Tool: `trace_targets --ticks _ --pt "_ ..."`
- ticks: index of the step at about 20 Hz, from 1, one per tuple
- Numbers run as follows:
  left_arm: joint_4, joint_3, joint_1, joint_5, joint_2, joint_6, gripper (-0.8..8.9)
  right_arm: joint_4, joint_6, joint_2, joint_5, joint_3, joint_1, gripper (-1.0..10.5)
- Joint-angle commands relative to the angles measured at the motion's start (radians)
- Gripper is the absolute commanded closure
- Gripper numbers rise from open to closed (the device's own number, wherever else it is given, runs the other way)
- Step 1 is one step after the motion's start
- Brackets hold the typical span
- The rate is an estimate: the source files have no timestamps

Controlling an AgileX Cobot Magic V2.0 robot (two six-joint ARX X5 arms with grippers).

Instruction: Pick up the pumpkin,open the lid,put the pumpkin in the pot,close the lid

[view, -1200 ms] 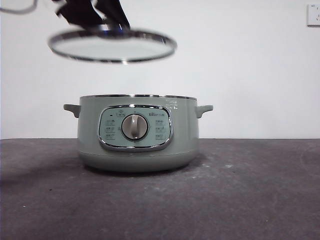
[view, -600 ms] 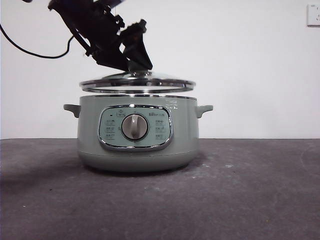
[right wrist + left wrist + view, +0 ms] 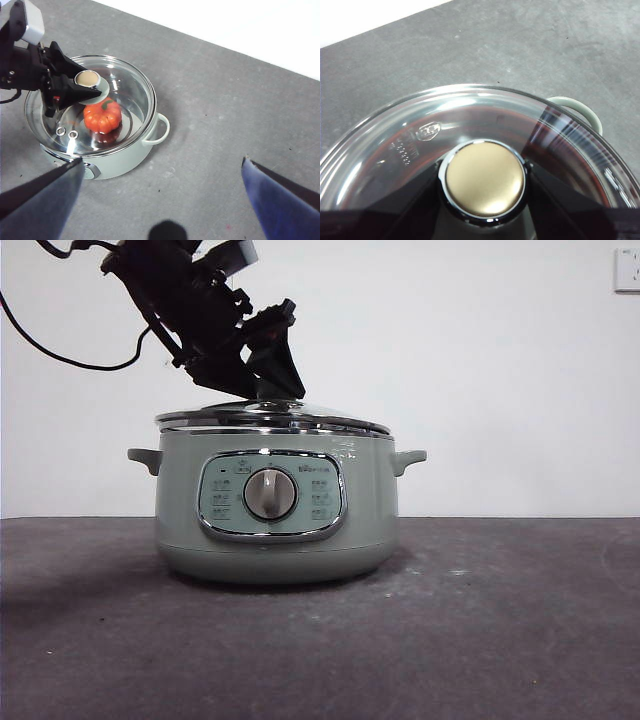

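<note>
Front view first: the left gripper [image 3: 262,392] comes down from the upper left, big and dark, its jaws pinching the knob [image 3: 484,179] of the lid [image 3: 272,418]; the lid sits on the rim of the pot [image 3: 275,508], its left edge looking a touch higher than its right; the pot stands at the middle of the grey table [image 3: 500,620], dial [image 3: 270,494] facing the camera, one small handle on each side. Right wrist view: the pumpkin [image 3: 102,116] lies inside the pot, seen through the glass, under the lid and just beside the knob; the right gripper [image 3: 160,170] hangs well apart above the table, to the pot's right, jaws spread wide and holding nothing.
</note>
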Motion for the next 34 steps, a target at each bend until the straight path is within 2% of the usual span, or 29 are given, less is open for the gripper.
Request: trace_targets --ticks 1,12,15,16,17,19,20,24,29,34 --pt "0.023 0.003 -0.008 0.009 0.016 0.004 8.22 0.002 0.013 -0.002 0.000 0.001 0.000 3.8" --pt "0.053 0.003 -0.016 -0.016 0.018 0.004 8.22 0.000 0.012 -0.001 0.000 0.001 0.000 3.8" --pt "0.019 0.003 -0.016 -0.016 0.018 0.004 8.19 0.000 0.012 -0.001 0.000 0.001 0.000 3.8" --pt "0.000 0.003 -0.016 -0.017 0.018 0.002 7.94 0.000 0.012 -0.001 0.000 0.001 0.000 3.8" --pt "-0.016 0.003 -0.016 -0.017 0.018 0.001 7.02 0.000 0.012 -0.001 0.000 0.001 0.000 3.8" --pt "-0.029 0.003 -0.016 -0.017 0.017 0.000 4.12 -0.007 0.012 -0.001 -0.001 0.001 0.000 3.8" --pt "-0.035 0.003 -0.016 -0.016 0.017 0.000 3.17 -0.016 0.012 -0.001 -0.002 0.001 0.001 3.8" --pt "-0.065 0.004 -0.015 -0.017 -0.006 0.000 3.10 -0.055 0.013 -0.001 -0.005 0.001 0.001 3.8" --pt "-0.138 0.004 -0.014 -0.016 -0.110 0.000 3.10 -0.099 0.021 -0.001 -0.149 0.001 0.001 3.8" --pt "-0.381 0.004 -0.014 0.021 -0.315 0.000 3.11 -0.159 0.020 -0.001 -0.297 0.001 0.002 3.8"
